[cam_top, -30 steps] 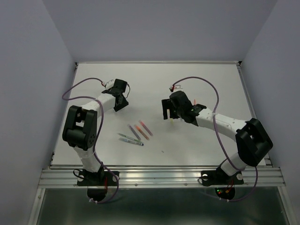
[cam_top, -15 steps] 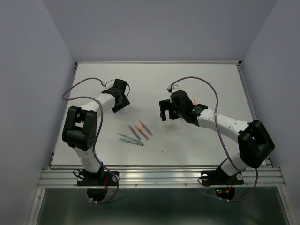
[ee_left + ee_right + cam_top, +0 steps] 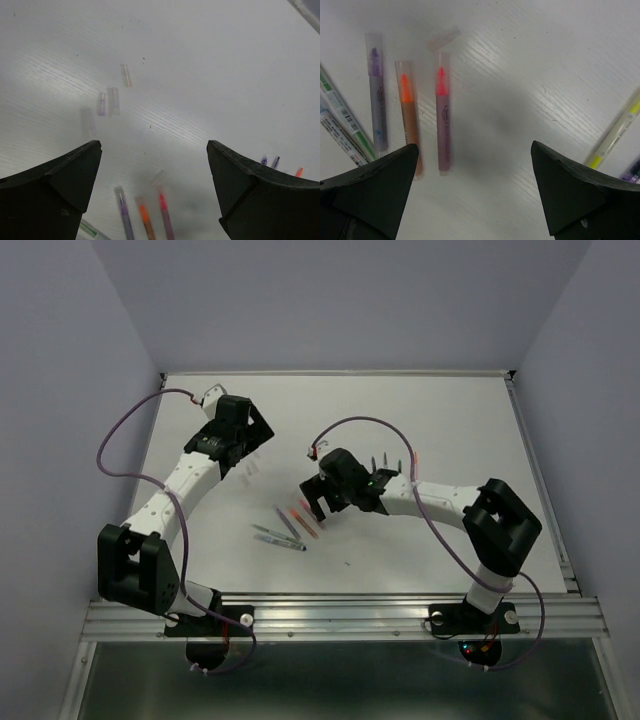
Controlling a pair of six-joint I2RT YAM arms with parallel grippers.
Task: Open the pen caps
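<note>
The left jaws and the right jaws stand spread wide, empty; below them, thin marker pens [image 3: 443, 135] and short clear plastic caps [image 3: 114, 101] lie on the white counter [image 3: 200, 60].

Pen cluster [image 3: 290, 525] lies on the table [image 3: 450, 410], about mid-width, in the nearer half. Within it, three pens [image 3: 411, 125] lie side by side, with two more pens [image 3: 345, 131] just left of them. Single cap [image 3: 445, 39] sits just off one pen's tip. Loose caps [image 3: 114, 100] are scattered far-left of the cluster, apart from it. Separate pens [image 3: 400, 462] lie right of the cluster, farther back.
</note>
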